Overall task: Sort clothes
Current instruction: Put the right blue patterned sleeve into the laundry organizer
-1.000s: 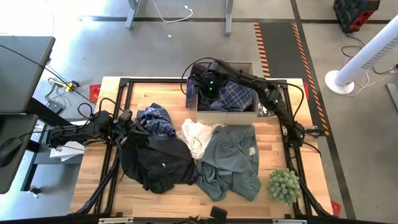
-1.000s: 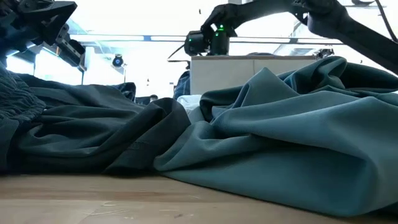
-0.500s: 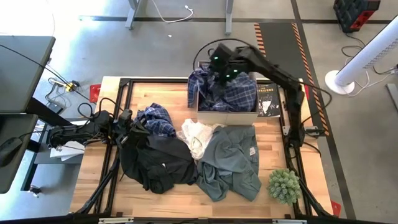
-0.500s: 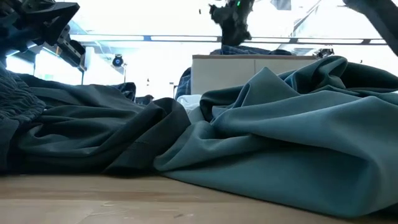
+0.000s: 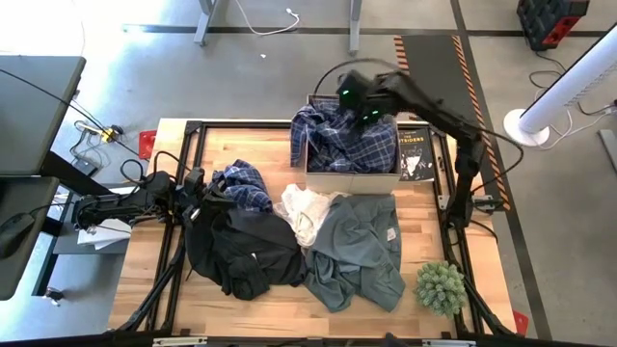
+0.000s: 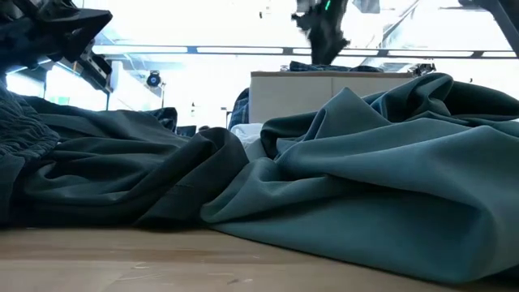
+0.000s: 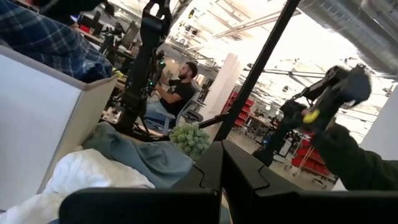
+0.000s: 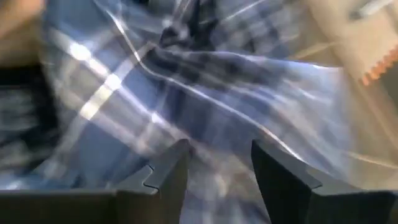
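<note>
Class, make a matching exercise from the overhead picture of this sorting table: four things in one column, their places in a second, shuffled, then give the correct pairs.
Things:
1. plaid shirt
2. black garment
3. grey-green garment
4. spiky green plant

Places:
A. on the table beside the left gripper
B. the table's near right corner
C. in the box, below the open right gripper
D. between the black garment and the plant

Pairs: 1-C, 2-A, 3-D, 4-B

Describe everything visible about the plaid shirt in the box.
The plaid shirt is soft blue-and-white checked fabric, crumpled in a heap that fills the pale box at the table's far edge and spills over its left wall. The right gripper hovers above it, fingers open, holding nothing. The right wrist view shows loose folds.
</note>
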Robot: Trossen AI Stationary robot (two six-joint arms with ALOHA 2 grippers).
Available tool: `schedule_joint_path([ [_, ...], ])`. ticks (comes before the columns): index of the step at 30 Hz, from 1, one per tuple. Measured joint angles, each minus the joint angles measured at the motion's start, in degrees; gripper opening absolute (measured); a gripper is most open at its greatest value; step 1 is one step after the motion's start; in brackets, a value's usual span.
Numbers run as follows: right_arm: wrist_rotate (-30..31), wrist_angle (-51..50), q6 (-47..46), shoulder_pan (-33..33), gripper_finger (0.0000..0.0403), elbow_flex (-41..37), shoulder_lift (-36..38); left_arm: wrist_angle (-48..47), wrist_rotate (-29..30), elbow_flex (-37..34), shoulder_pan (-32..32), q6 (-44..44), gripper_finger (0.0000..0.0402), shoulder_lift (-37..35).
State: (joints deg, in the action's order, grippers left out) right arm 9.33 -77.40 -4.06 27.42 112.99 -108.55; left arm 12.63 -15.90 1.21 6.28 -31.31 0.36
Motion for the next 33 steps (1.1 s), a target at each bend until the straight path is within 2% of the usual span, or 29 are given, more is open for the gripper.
schedule_joint_path([
  [6,-4.64,26.2,1.23,2.45,0.0147,-29.17,0.0,-1.72,0.13,-0.02,0.0,-0.02,0.0003,0.0],
  [9,-6.35,37.74,-1.33,3.04,0.0146,-38.25,0.11,-1.68,1.33,-0.02,0.0,-0.01,0.0003,0.0],
  [11,-8.15,39.96,-2.11,3.41,0.0146,-40.5,0.32,-1.49,2.83,-0.02,0.02,0.02,0.0003,0.0],
  [13,-9.35,37.45,-2.64,3.56,0.0146,-39.55,0.42,-0.63,4.69,-0.02,0.03,0.25,0.0003,0.0],
  [15,-9.38,29.91,-2.73,3.35,0.0146,-35.52,0.33,0.63,6.58,-0.02,0.04,1.48,0.0003,0.0],
  [20,-6.27,7.56,-2.62,1.4,0.0146,-18.53,0.33,-3.01,12.85,1.58,0.07,3.83,0.0001,0.71],
  [23,-2.08,0.86,-3.7,-0.41,0.0146,-7.84,0.33,-8.26,15.14,3.81,0.07,4.52,0.0001,2.44],
  [26,1.75,2.68,-3.65,-2.46,0.0146,0.0,0.46,-10.49,16.7,4.57,0.07,4.57,0.0001,4.5],
  [29,-1.97,10.86,-0.79,-3.47,0.0146,2.51,0.55,-10.33,16.65,4.61,0.07,4.54,0.0001,6.19],
  [31,-5.13,17.12,-0.05,-3.67,0.0146,2.18,0.39,-10.37,16.64,4.61,0.07,4.46,0.0001,7.21],
  [33,-5.8,23.2,0.05,-3.53,0.0146,0.88,-0.33,-10.35,16.63,4.61,0.07,4.47,0.0001,8.03],
])
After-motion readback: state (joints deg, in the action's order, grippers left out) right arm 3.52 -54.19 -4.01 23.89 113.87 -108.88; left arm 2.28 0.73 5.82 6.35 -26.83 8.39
